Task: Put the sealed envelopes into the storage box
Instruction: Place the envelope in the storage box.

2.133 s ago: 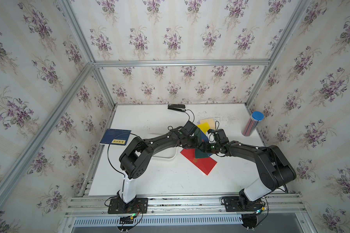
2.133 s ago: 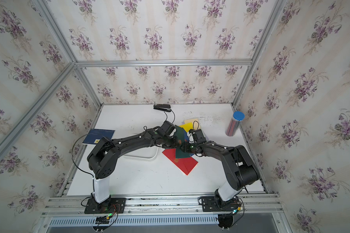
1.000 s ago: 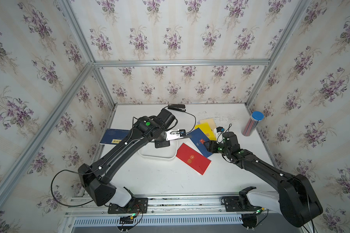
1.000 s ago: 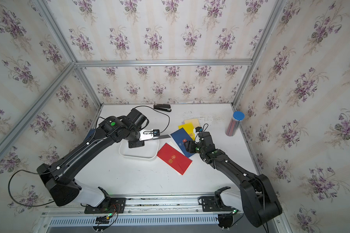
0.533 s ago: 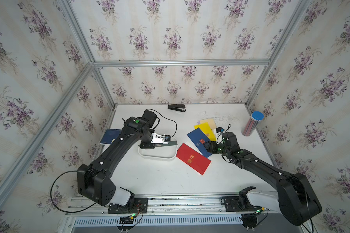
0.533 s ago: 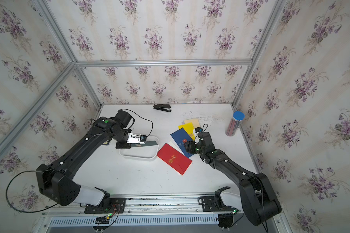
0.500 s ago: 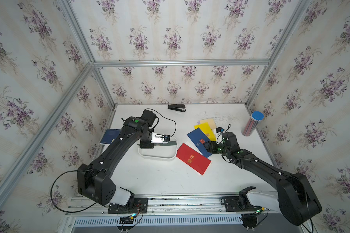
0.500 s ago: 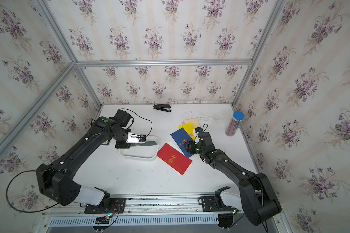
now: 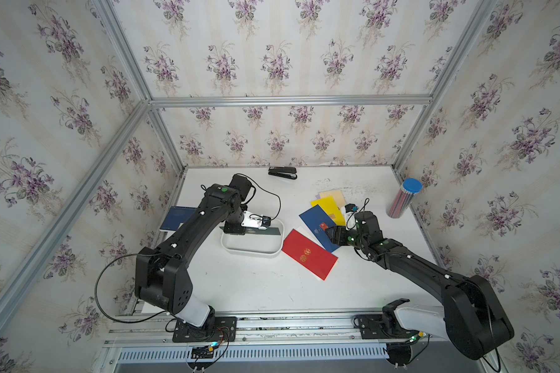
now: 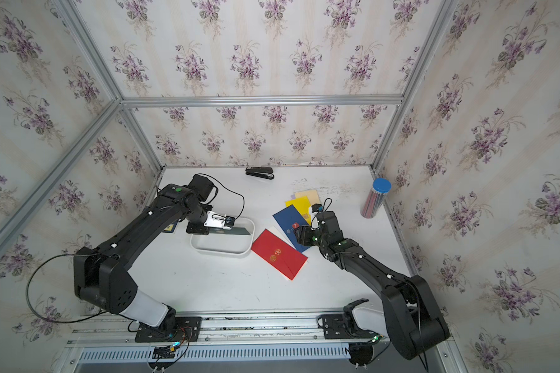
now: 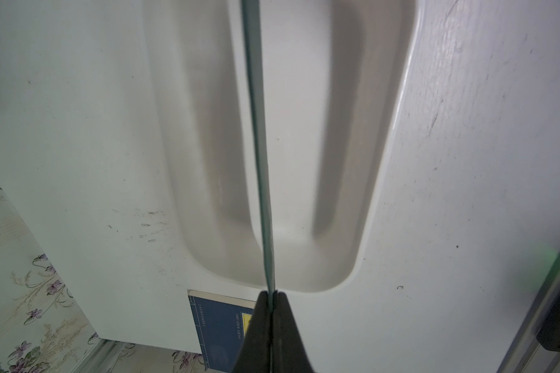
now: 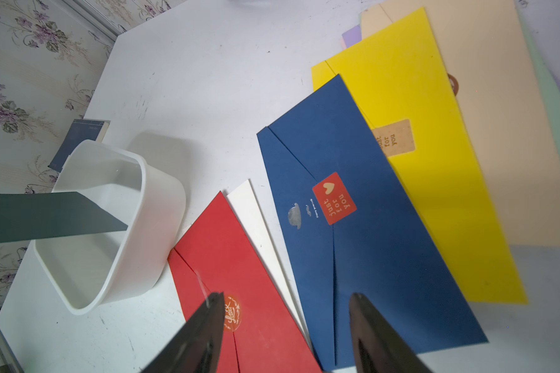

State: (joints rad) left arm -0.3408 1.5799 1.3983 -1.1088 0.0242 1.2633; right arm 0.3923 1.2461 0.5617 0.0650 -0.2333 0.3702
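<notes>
Your left gripper (image 11: 273,295) is pressed together on one end of a dark green paper envelope (image 9: 267,231), pinching it between the black fingertips. The envelope stands on edge and runs along the length of the shallow white plastic storage box (image 9: 249,252), over its inside. You cannot tell from these views whether its lower edge touches the box floor. The box sits left of centre on the white table (image 9: 256,290). Just beyond its left end, a dark blue book with a yellow label (image 9: 175,218) lies at the table's left edge.

Your right gripper (image 12: 286,310) has its jaws spread with nothing between them. It sits low over the near ends of the loose envelopes, one fingertip over the red envelope (image 12: 240,274), the other over the navy blue envelope (image 12: 369,242).

These envelopes lie fanned out just right of the box. The red one is nearest, with a white one (image 12: 259,226) under it. The navy one, a yellow one (image 12: 434,193) and a cream one (image 12: 498,129) follow toward the far right.

A black stapler (image 9: 282,172) lies at the far edge, and a clear pencil tube with a blue lid (image 9: 403,198) stands at the far right.
</notes>
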